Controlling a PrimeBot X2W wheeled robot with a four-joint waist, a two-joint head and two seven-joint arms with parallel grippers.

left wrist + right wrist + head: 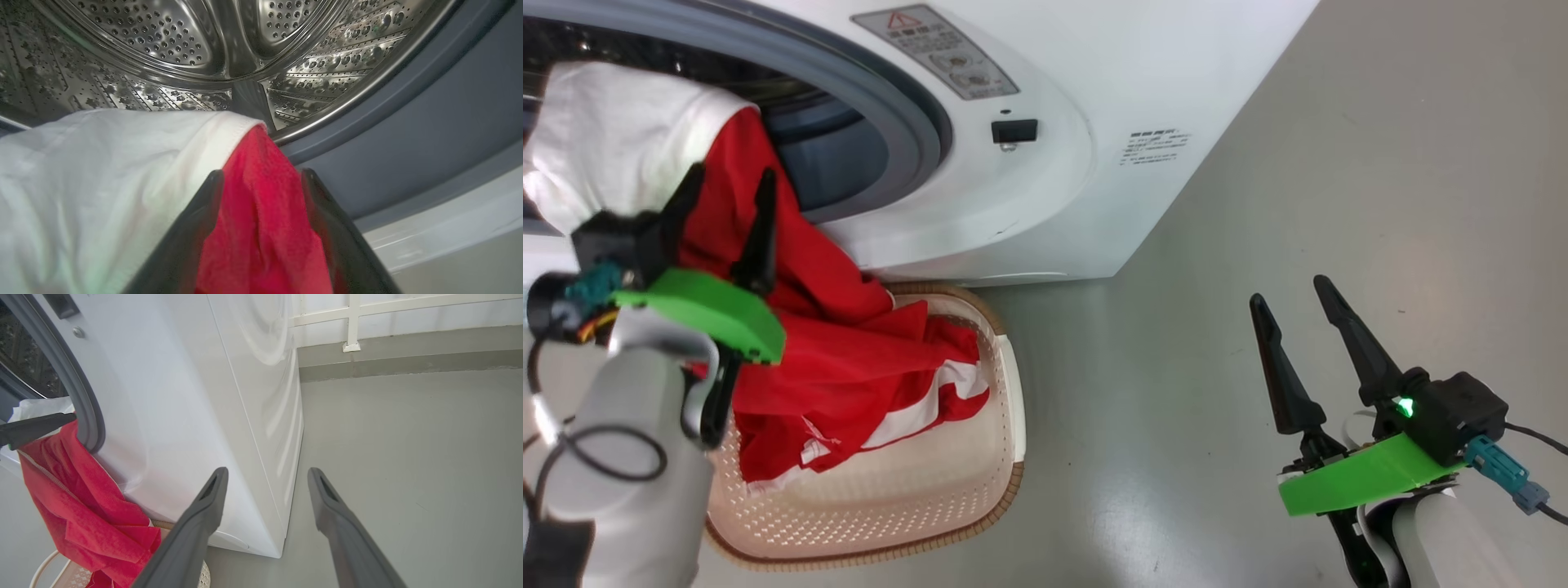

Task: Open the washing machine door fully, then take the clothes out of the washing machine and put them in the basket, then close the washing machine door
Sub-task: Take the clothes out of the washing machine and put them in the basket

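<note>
Half out of the washing machine (1143, 98), the clothes (849, 359) hung as one red and white run of fabric. A white part lay over the lip of the steel drum (171, 36), and the red part spilled down past the grey rubber ring (915, 106) into the basket (1013, 384). The basket stood on the floor (1258, 163) just in front of the machine, its far edge tucked under the white front, with red and white folds heaped in the end nearest the drum.

The left claw (731, 184) sat at the drum mouth with its fingers (192, 228) spread wide. Red cloth lay between them but was not pinched.

Well off to the right, the right claw (1287, 289) hung over bare floor beside the machine's corner, its fingers (196, 522) wide apart with nothing between them.
</note>
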